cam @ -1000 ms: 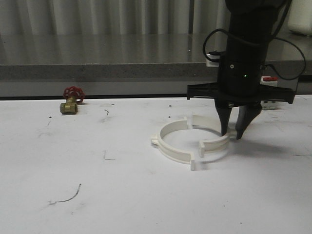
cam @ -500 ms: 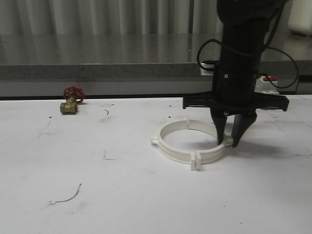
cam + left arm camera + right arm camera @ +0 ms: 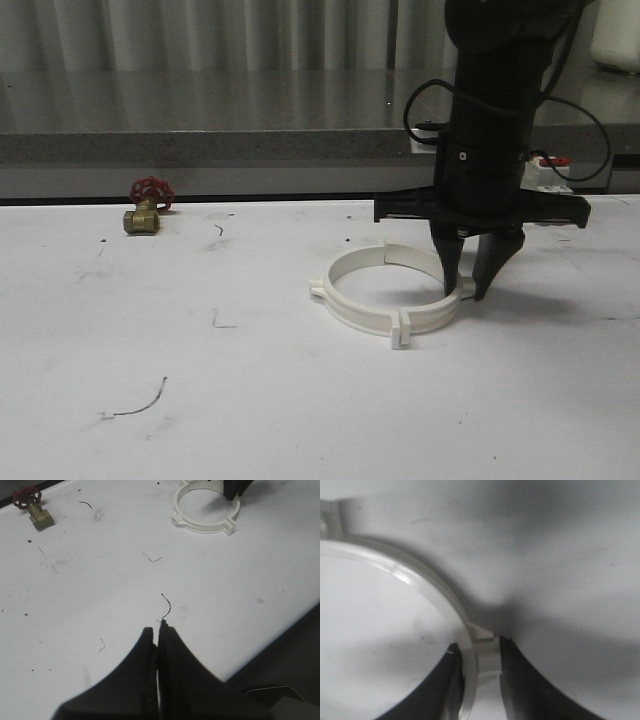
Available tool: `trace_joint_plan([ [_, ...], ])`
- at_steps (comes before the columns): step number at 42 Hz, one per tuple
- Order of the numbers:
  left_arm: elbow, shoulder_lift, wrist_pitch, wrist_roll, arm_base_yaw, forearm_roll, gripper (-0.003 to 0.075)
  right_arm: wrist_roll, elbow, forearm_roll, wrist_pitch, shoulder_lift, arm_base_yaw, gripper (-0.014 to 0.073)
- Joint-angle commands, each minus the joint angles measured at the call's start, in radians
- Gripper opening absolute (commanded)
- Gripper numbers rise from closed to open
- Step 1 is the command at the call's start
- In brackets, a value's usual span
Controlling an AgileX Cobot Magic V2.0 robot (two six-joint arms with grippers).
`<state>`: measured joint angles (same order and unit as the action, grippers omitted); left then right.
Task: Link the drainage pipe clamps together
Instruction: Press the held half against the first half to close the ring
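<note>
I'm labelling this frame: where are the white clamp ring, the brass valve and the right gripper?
white clamp ring (image 3: 352, 310): front view, on its near-left band.
brass valve (image 3: 141, 220): front view, on its brass body.
right gripper (image 3: 468, 289): front view, midway between its fingertips.

Your front cam looks level across the table (image 3: 300, 400), mid-range. Left wrist cam looks down past its tool (image 3: 159, 645), ring of clamps (image 3: 205, 526) far ahead. Right wrist cam sits tight behind its tool (image 3: 479, 665). All share that ring.

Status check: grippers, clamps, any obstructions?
Right gripper shut on right clamp half. Left gripper shut, empty. Clamp halves form a ring. Brass valve well clear.
</note>
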<state>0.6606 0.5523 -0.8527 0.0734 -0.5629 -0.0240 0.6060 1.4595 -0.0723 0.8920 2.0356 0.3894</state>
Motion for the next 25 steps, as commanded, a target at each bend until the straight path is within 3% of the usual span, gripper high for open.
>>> trace_joint_plan([
  [1, 0.028, 0.003, 0.066, 0.001, 0.000, -0.009, -0.0020, 0.000, 0.020, -0.009, -0.015, -0.049, 0.001, 0.0186],
  [16, 0.028, 0.003, 0.066, 0.001, 0.000, -0.009, -0.0020, 0.000, 0.020, 0.002, -0.018, -0.049, 0.001, 0.0195],
  [25, 0.028, 0.003, 0.066, 0.001, 0.000, -0.009, -0.0020, 0.000, 0.020, 0.006, -0.031, -0.049, 0.001, 0.0323],
])
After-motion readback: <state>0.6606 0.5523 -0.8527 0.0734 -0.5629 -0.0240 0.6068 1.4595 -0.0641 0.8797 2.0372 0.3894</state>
